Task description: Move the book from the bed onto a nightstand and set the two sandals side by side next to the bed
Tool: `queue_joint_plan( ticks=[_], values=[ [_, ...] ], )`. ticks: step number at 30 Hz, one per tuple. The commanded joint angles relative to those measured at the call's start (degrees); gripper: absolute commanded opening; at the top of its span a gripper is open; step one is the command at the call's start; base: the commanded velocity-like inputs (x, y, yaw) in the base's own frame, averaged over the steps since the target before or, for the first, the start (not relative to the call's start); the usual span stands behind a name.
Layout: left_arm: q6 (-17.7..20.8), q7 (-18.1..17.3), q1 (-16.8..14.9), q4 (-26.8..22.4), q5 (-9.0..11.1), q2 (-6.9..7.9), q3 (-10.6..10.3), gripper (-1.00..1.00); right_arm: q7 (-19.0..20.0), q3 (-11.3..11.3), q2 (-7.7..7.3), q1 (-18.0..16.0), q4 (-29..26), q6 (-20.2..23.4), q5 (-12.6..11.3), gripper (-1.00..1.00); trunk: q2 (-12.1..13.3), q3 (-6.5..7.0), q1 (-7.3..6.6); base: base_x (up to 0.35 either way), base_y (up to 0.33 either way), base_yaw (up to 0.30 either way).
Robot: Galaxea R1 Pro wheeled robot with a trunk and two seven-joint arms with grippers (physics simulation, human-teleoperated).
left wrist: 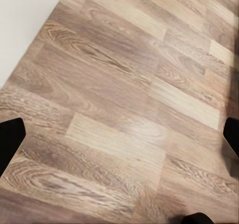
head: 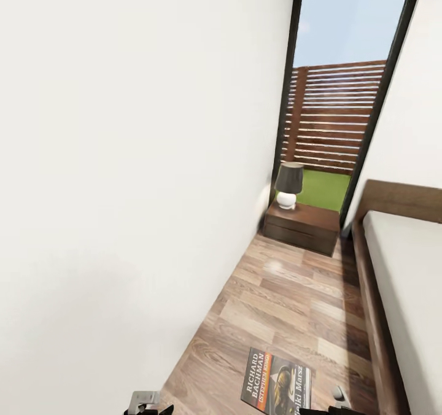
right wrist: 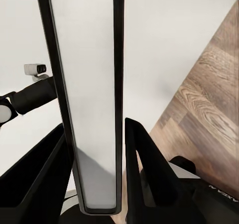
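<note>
Right gripper (right wrist: pixel 94 127) clamped on the thin paperback book (right wrist: pixel 92 59) with a dark cover and an orange-and-white band. One black finger (right wrist: pixel 144 159) pressed to each cover. White page edge seen end-on between them in the right wrist view. In the head view, book carried cover-up at the near edge, lettering "RICHARD BACHMAN" readable along the band, a golden shape beside it. Below it, light brown wood-plank floor (head: pixel 288 298), not bed and not cabinet.

Left gripper (left wrist: pixel 119 137) spread wide and holding nothing. Black fingertips (left wrist: pixel 10 139) far apart at opposite borders of the left wrist view, bare planks between them. Seen from the head as a grey-and-black piece low at the near left, just beside the plain white wall (head: pixel 123 157).

Further out: narrow strip of floor running from near to far, white wall along the left, low bed (head: pixel 367 292) with a dark brown wooden frame along the right. Pale grey-white mattress (head: pixel 408 267) on top of that frame, brown headboard at the far end.

At the far end of the strip, small square dark reddish-brown wooden nightstand (head: pixel 302 224), set between wall and bed, well apart from the book. On its glossy top, towards the left, a table lamp (head: pixel 288 185) with a round white base and a dark grey shade, upright.

Behind the nightstand, tall dark-framed window (head: pixel 344 96). Through the glass, a brown slatted fence (head: pixel 334 117), green grass (head: pixel 322 189) at its foot, pale blue sky above.
</note>
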Motion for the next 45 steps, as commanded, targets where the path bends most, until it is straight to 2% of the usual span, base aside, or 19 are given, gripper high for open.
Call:
queue_joint_plan(
  ticks=[1,19,30,45],
  values=[
    [-0.20,-0.20,-0.03,0.04,0.53,0.02,-0.49,1.00,0.14,0.29,-0.03,-0.06,-0.02,0.64,-0.68,-1.00,-0.05,-0.07,0.01,0.000,0.000,-0.280],
    [-0.20,-0.20,-0.03,0.04,0.53,0.01,-0.49,1.00,0.08,0.29,-0.03,-0.06,-0.02,0.64,-0.68,-1.00,-0.05,-0.07,0.01,0.003,0.000,-0.280],
    [-0.20,-0.20,-0.03,0.04,0.53,-0.03,-0.49,1.00,0.07,0.29,0.04,-0.06,-0.02,0.64,-0.68,-1.00,-0.05,-0.07,0.01,0.220,0.000,-0.280],
    [-0.20,-0.20,-0.03,0.04,0.52,0.01,-0.50,1.00,0.05,0.29,0.03,-0.06,-0.02,0.64,-0.68,-1.00,-0.05,-0.07,0.01,0.032,0.000,-0.278]
  ],
)
